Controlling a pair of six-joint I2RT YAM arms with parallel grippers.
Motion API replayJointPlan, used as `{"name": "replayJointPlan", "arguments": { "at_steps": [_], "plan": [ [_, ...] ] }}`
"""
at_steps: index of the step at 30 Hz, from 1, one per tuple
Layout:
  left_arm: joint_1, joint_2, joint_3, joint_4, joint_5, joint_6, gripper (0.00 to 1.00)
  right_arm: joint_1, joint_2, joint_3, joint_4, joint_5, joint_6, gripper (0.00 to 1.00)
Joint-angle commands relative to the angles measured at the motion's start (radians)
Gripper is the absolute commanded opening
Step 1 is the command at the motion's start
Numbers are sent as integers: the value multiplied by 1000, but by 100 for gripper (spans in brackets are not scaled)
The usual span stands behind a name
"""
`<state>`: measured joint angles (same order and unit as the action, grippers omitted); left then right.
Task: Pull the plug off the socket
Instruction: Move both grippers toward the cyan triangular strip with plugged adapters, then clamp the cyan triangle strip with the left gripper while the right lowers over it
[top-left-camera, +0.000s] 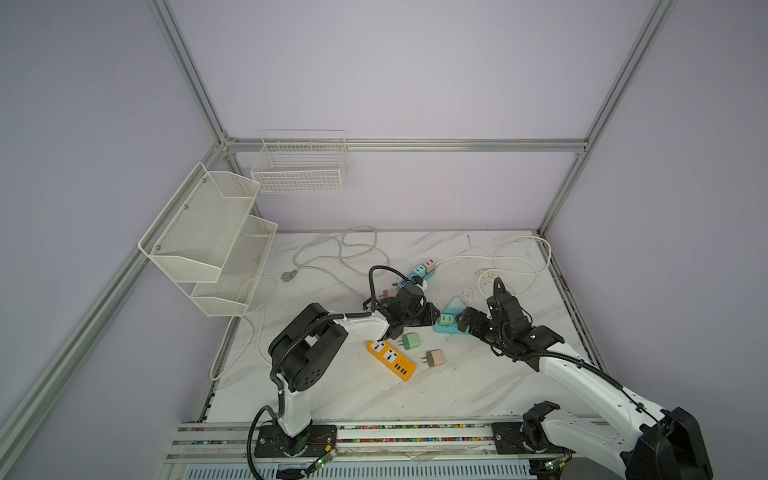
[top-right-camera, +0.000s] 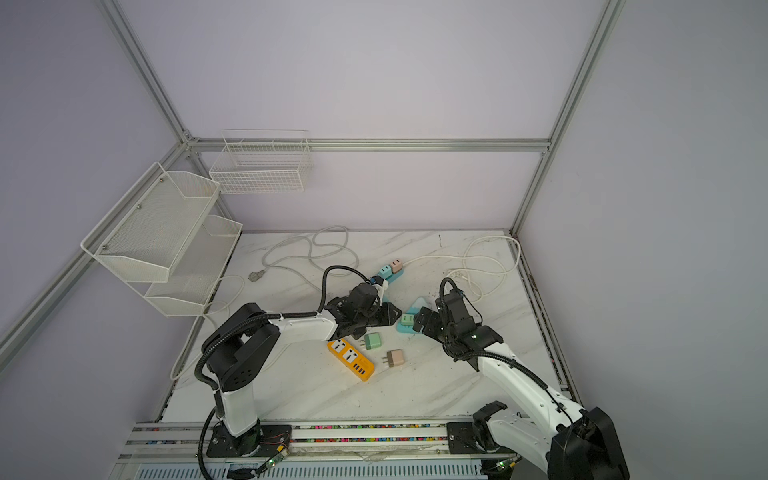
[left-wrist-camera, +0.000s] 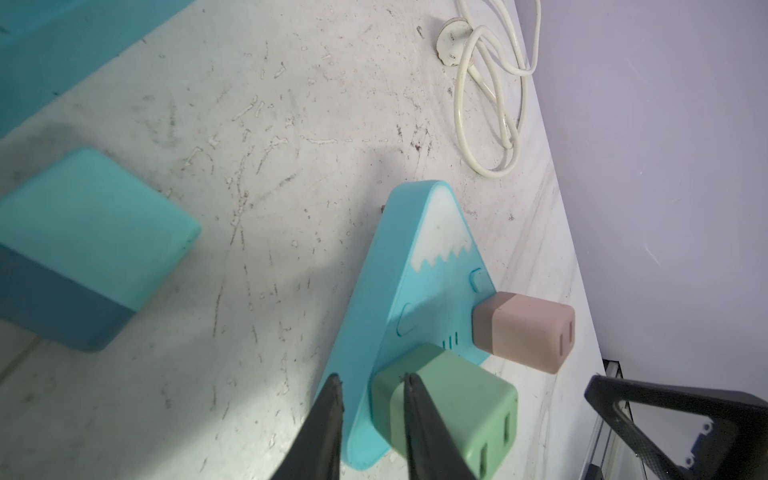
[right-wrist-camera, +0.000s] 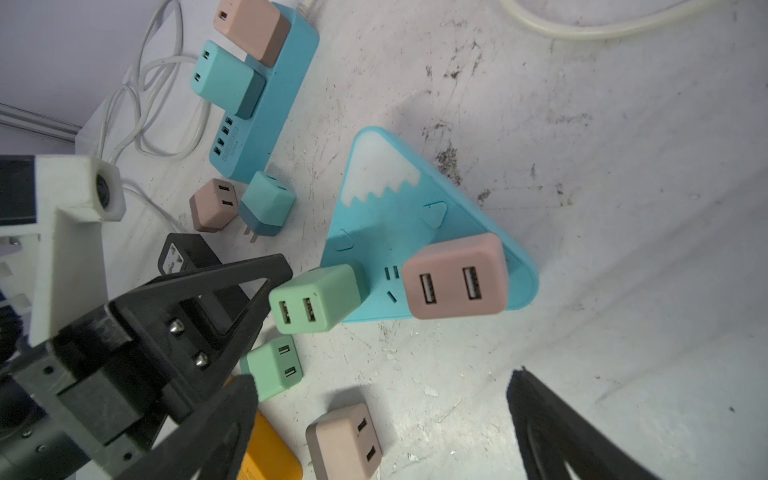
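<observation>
the left claw (left-wrist-camera: 372, 378) is clenched, its fingers (left-wrist-camera: 328, 424) drawn nearly together, tips low over the edge of the socket (left-wrist-camera: 415, 257) and just beside the green plug (left-wrist-camera: 469, 399); i cannot tell whether a finger touches that plug. the socket is a blue triangle with a white peak, lying flat on the table (top-left-camera: 374, 399). the green plug and a pink plug (left-wrist-camera: 523, 328) both stand seated in its face, side by side near the wide end. the right claw (right-wrist-camera: 382, 378) is released, jaws spread wide, facing the two plugs from the socket's other side and touching neither. in both top views the socket sits right of the table's middle, between the two claws. further out, a loose green plug (right-wrist-camera: 274, 368) and a loose pink plug (right-wrist-camera: 345, 440) lie on the table beside an orange strip (top-left-camera: 390, 359). toward the back lies a blue strip (right-wrist-camera: 266, 116) with a teal plug (right-wrist-camera: 224, 79) and another pink one seated in it, and two more loose plugs by its end. white cords (top-left-camera: 340, 249) coil along the back of the table.
</observation>
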<state>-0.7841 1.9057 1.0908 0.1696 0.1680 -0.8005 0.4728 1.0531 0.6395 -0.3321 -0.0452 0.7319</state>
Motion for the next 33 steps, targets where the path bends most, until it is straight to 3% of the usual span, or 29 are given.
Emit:
{"name": "replayJointPlan", "arguments": {
  "at_steps": [1, 14, 26, 33],
  "plan": [
    [-3, 5, 94, 51, 33, 3, 25, -14, 21, -15, 49, -5, 9, 97],
    [-53, -22, 14, 93, 71, -22, 21, -88, 180, 73, 149, -22, -65, 97],
    [-161, 2, 19, 126, 74, -79, 19, -153, 373, 188, 214, -144, -175, 97],
    [-184, -46, 17, 146, 12, -84, 19, -153, 419, 258, 190, -157, -197, 97]
  ]
}}
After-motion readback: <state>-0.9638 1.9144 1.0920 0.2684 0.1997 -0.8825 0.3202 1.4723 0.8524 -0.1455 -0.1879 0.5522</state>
